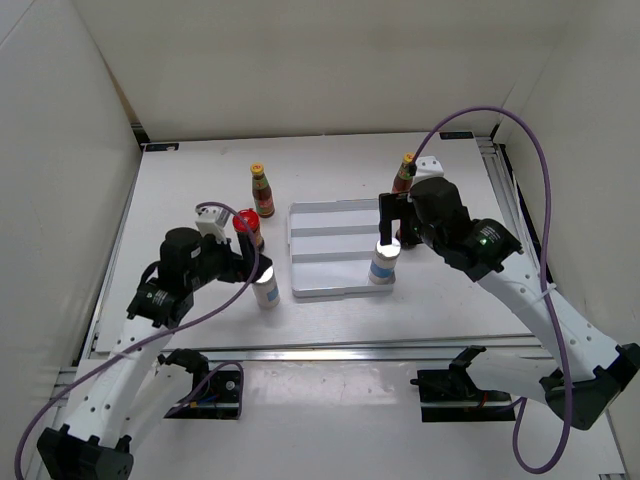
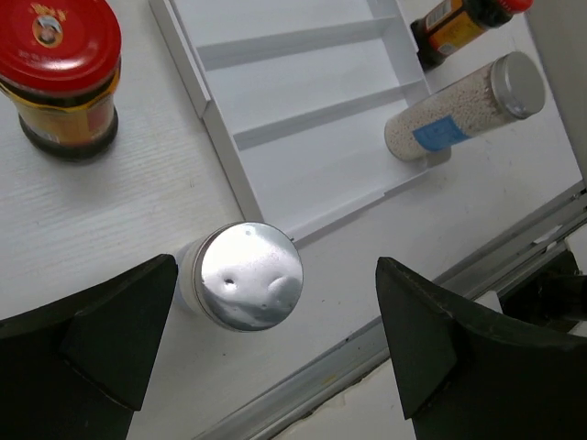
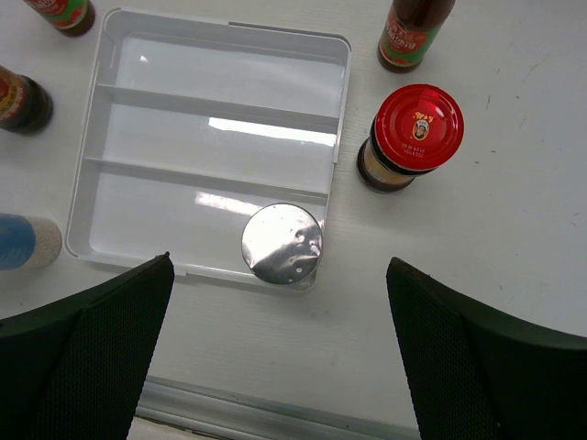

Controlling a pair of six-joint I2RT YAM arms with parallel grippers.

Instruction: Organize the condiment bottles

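A white silver-topped shaker (image 1: 266, 288) stands on the table just left of the tray; my left gripper (image 1: 256, 262) is open above it, and its lid (image 2: 250, 275) shows between the fingers nearer the left one. The second shaker (image 1: 384, 262) stands in the near right corner of the white ridged tray (image 1: 335, 222); my right gripper (image 1: 389, 222) is open above it, with its lid (image 3: 282, 245) between the fingers. One red-lidded jar (image 1: 246, 226) and a slim yellow-capped bottle (image 1: 262, 190) stand left of the tray. Another red-lidded jar (image 3: 410, 137) and a slim bottle (image 1: 404, 172) stand to its right.
The tray (image 3: 211, 137) has three long compartments, the two far ones bare. A metal rail (image 1: 330, 352) runs along the table's near edge. White walls close in the left, back and right sides.
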